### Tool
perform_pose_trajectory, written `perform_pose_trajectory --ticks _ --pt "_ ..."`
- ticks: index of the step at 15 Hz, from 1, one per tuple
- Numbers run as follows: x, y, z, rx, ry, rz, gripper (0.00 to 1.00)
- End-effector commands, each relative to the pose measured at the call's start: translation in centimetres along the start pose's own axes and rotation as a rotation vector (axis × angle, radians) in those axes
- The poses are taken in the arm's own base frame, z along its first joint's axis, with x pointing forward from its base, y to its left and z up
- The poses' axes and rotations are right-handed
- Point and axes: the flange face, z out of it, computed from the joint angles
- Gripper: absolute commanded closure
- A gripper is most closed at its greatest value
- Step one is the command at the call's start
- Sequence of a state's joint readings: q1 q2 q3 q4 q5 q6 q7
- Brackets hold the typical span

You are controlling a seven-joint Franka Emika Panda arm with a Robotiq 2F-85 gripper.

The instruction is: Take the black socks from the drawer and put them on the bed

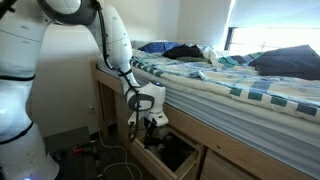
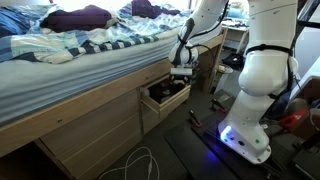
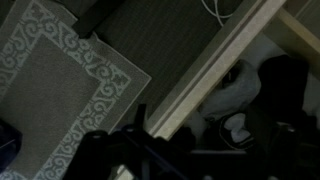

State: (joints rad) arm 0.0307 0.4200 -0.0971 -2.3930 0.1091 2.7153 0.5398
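Note:
The drawer [image 1: 172, 152] is pulled open under the bed [image 1: 250, 85]; it also shows in the other exterior view [image 2: 163, 96]. My gripper [image 1: 150, 120] hangs just above the drawer's open top in both exterior views [image 2: 182, 74]. In the wrist view the drawer's pale front edge [image 3: 205, 75] runs diagonally, with dark fabric [image 3: 285, 80] and a white item [image 3: 240, 85] inside. I cannot pick out the black socks for sure. My fingers [image 3: 150, 140] are dark silhouettes, and they are open.
Dark garments and pillows [image 1: 185, 50] lie on the striped bedding. A patterned grey rug [image 3: 60, 80] covers the floor beside the drawer. The robot's white base [image 2: 251, 141] stands close to the bed frame. Cables [image 2: 140, 160] lie on the floor.

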Motion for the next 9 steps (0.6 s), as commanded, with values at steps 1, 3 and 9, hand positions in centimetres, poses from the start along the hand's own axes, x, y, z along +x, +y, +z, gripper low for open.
perform_pose_trajectory --ticks 1,3,9 --pt "-0.5 -2.1 -1.3 0.058 -0.023 -0.085 0.00" --pt "-0.3 -1.9 -0.3 0.033 -0.007 -0.056 0.00" --pt "-0.1 -2.7 -0.2 0.100 -0.006 -0.154 0.00"
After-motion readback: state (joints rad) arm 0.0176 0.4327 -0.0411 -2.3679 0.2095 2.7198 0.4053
